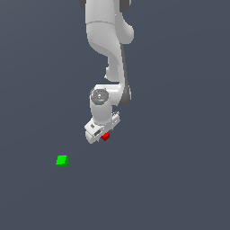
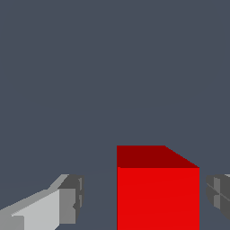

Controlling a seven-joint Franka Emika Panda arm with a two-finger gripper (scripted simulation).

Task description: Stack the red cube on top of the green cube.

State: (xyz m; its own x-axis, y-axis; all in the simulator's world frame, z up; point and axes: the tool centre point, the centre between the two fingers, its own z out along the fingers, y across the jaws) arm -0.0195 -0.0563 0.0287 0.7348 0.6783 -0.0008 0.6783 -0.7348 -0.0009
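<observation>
Two cubes in play, red cube (image 2: pixel 158 193) and green cube (image 1: pixel 62 160). Wrist view: red cube sits between the fingers (image 2: pixel 67 200), which are spread apart. There is a clear gap on the side of the one finger, a narrower gap on the side of the other, and no contact visible on either side. The cube is nearer to the second finger, so it's off-centre in the opening. Its top face and a strip of a darker side face are visible, edges roughly square to the finger line.

Exterior view: gripper (image 1: pixel 99 134) is low over the grey table (image 1: pixel 179 179), wrist pointing down, slightly tilted. Red cube pokes out from under the gripper body on the exterior view's right, mostly hidden by the hand. Can't tell from this view if the fingertips reach the table.

Green cube lies well apart from the fingers, off toward the exterior view's left and nearer the camera than the gripper. It rests flat on the table, nothing on top of it, nothing touching it. It doesn't show in the wrist view. Red cube not yet stacked.
</observation>
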